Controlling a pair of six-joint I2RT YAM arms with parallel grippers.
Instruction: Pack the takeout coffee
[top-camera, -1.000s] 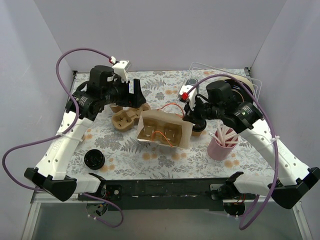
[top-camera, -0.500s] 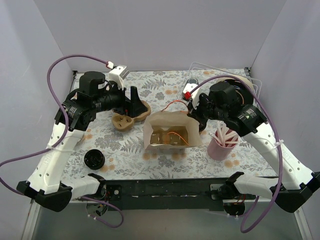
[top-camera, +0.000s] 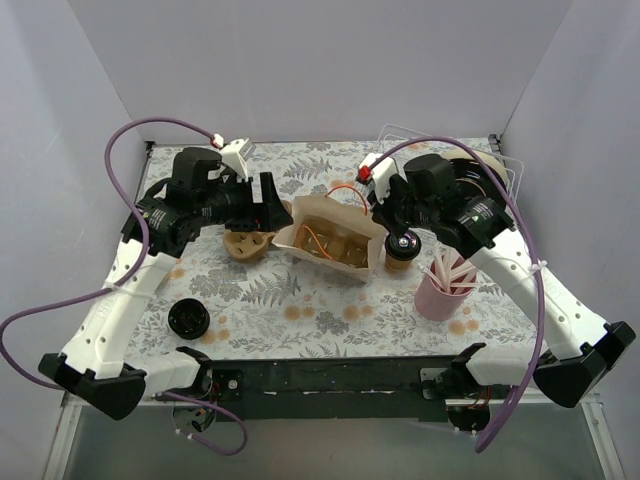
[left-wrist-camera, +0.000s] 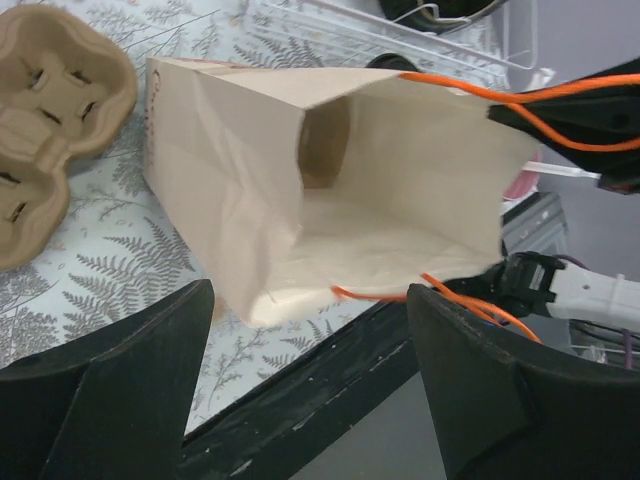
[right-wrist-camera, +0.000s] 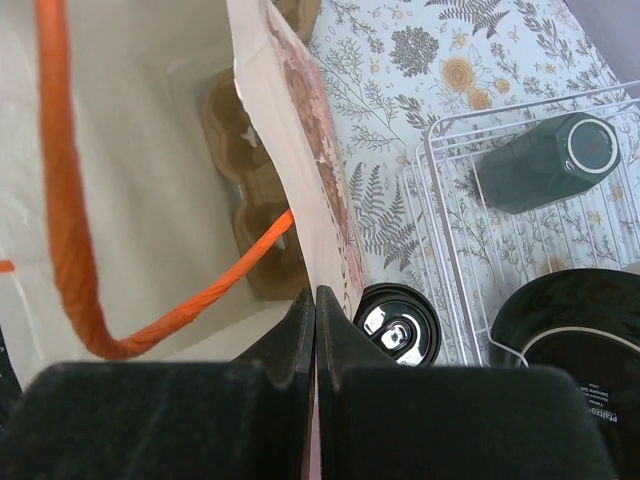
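Observation:
The takeout coffee (top-camera: 401, 252), a short kraft cup with a black lid (right-wrist-camera: 398, 322), stands on the table just right of the paper bag (top-camera: 330, 236). My right gripper (top-camera: 388, 224) is shut on the bag's right rim (right-wrist-camera: 316, 300), and the bag tilts with its mouth open and its orange handles hanging loose. The left gripper (top-camera: 270, 205) hangs open at the bag's left side with nothing between its fingers (left-wrist-camera: 120, 400). Its wrist view looks onto the bag (left-wrist-camera: 330, 190).
A brown pulp cup carrier (top-camera: 245, 243) (left-wrist-camera: 50, 110) lies left of the bag. A loose black lid (top-camera: 188, 318) sits front left. A pink cup of straws (top-camera: 441, 285) stands front right. The wire rack (right-wrist-camera: 450, 200) behind holds a grey mug (right-wrist-camera: 545, 160) and a black plate (right-wrist-camera: 570, 340).
The right gripper has drawn the bag toward the back of the table and tipped it. The left gripper has moved slightly toward the front, closer to the bag's left side.

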